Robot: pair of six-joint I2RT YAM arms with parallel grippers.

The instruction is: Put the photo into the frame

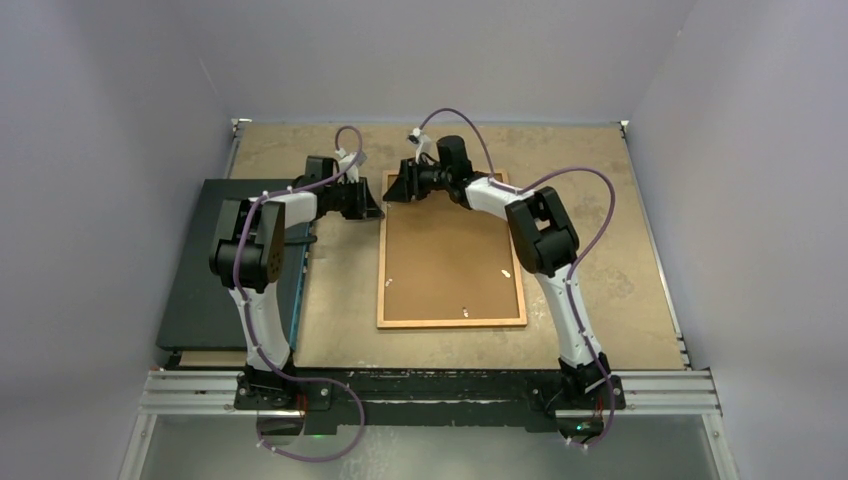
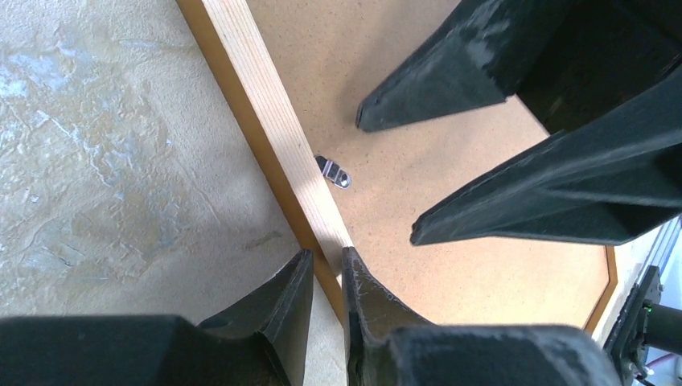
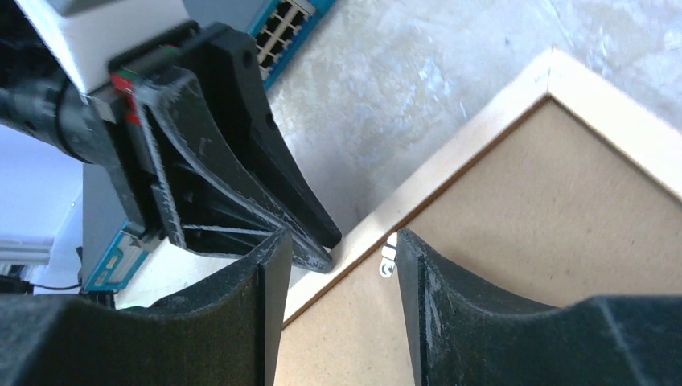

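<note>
- Top external view: frame (image 1: 452, 322) lies face down mid-table (image 1: 600, 200), with the board (image 1: 450, 260) seated in its back. The photo shows in no view, so I cannot tell whether it sits under the board or elsewhere.
- Left gripper (image 2: 326, 269): jaws narrow, tips at the frame's left rail near the far corner. I cannot tell whether they nip the rail or only rest on it.
- Right gripper (image 3: 342, 241): jaws moderately wide and holding nothing, astride the small metal clip (image 2: 332, 171) on the board just inside that rail.
- Risk, collision: the two grippers work nearly touching at one corner. Any sideways reach for the clip could knock finger against finger.
- Risk, slip: the clip is small, flat and shiny. Blunt tips may skate off it and gouge the board.
- Risk, shift: a shallow hold on the thin rail could let go, and the frame could then skid or tip on the table.
- Risk, sequence: with the photo unseen, clips could be turned the wrong way for the step in hand.
- Writing: none legible. The box (image 1: 200, 290) at left has a teal edge with a grid pattern, and no brand or label can be read.
</note>
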